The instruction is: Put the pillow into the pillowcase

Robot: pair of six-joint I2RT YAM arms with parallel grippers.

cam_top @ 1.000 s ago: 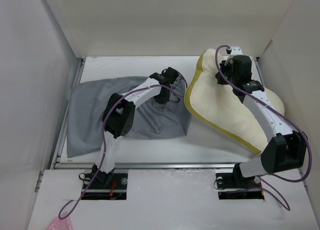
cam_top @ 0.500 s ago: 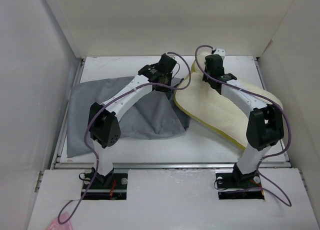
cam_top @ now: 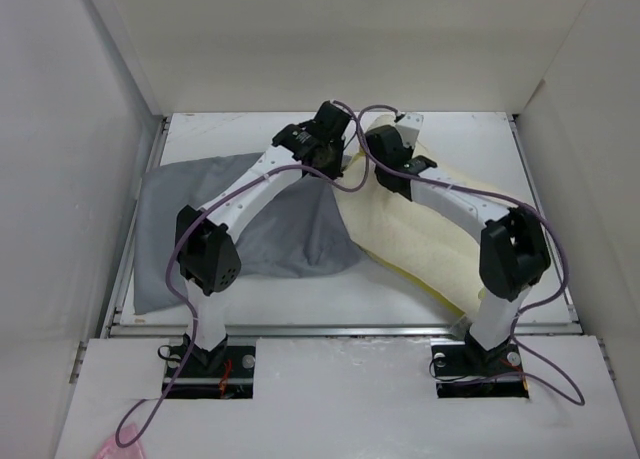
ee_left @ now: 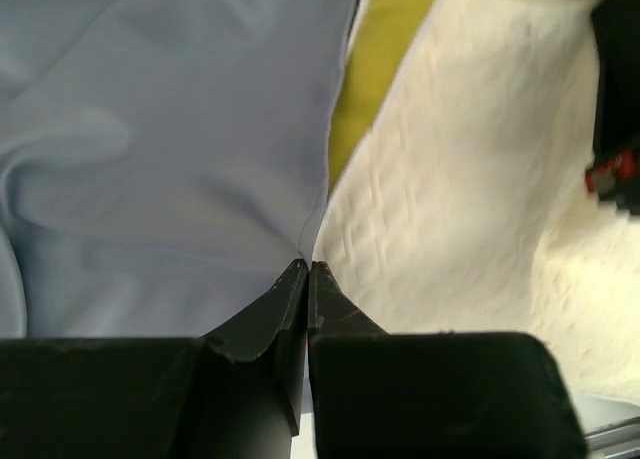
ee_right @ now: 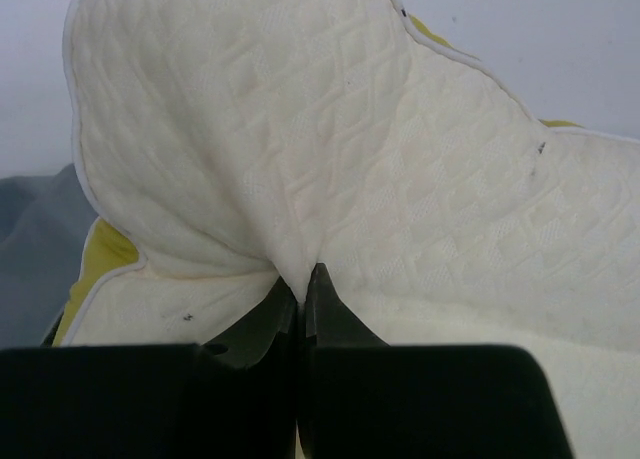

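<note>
Insertion step. Left gripper [ee_left: 305, 266] pinched shut on pillowcase [cam_top: 200, 229] mouth edge, lifted off counter [cam_top: 300, 299]. Right gripper [ee_right: 300, 276] clamped on pillow [cam_top: 430, 244] end. Pillow lay right of pillowcase, end at mouth, mostly outside. Next, likely: hold mouth open, feed pillow leftward.

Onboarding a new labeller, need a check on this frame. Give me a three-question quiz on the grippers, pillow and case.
1. True or false: the left gripper is shut on the pillow.
2. In the top view, the case lies: A) left of the pillow, B) right of it, C) nearer the arm bases than it.
3. Fill in: the right gripper pinches the ____.
Key: 1 false, it grips the case edge; 2 A; 3 pillow.
</note>
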